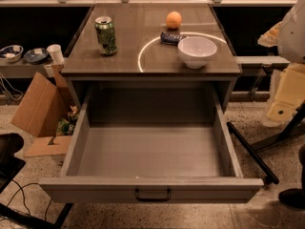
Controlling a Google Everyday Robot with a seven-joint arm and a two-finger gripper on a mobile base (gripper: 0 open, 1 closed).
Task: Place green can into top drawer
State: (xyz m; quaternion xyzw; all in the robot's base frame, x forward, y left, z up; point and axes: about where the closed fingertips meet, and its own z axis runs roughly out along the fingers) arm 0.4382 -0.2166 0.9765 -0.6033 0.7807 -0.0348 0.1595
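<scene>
Four items on cabinet top (124,63): green can (106,35), orange (173,19), dark packet (170,37), white bowl (197,51).
Green can: upright, behind the top drawer (150,154), toward its left side.
Top drawer: pulled out.
Gripper (286,97): right of the top drawer; how far open, cannot tell.

Robot arm (294,27), white and rounded, enters at the right edge of the view. Below it, the cream-coloured end effector (287,94) points downward, partly cut off by the frame.
</scene>
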